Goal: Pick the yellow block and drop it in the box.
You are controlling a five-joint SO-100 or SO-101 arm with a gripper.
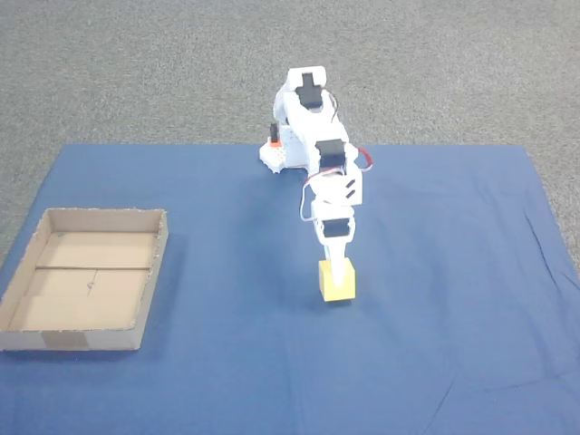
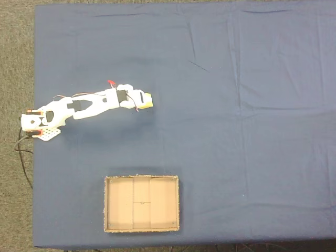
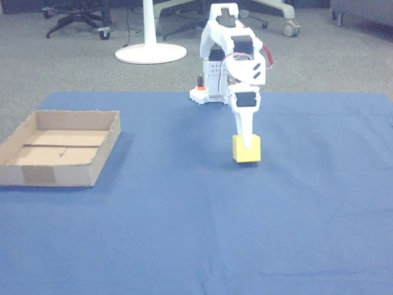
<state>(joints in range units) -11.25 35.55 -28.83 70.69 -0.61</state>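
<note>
The yellow block (image 1: 344, 288) (image 3: 253, 152) (image 2: 147, 101) sits low on the blue cloth, right of centre in the other view. My white gripper (image 1: 338, 276) (image 3: 247, 146) (image 2: 143, 101) reaches down from above and is shut on it. One finger (image 3: 247, 132) lies flat against the block's near face, and the other is hidden behind it. I cannot tell whether the block touches the cloth. The box (image 1: 72, 341) (image 3: 55, 174) (image 2: 142, 229), a shallow brown cardboard tray holding nothing, stands well apart from the block, to the left in the other view.
The blue cloth (image 1: 453, 344) covers the work area, with grey carpet beyond its edges. My arm's base (image 1: 283, 152) stands at the cloth's far edge. A white stand foot (image 3: 150, 53) and chair legs are on the floor behind. Cables (image 2: 23, 155) trail off the base.
</note>
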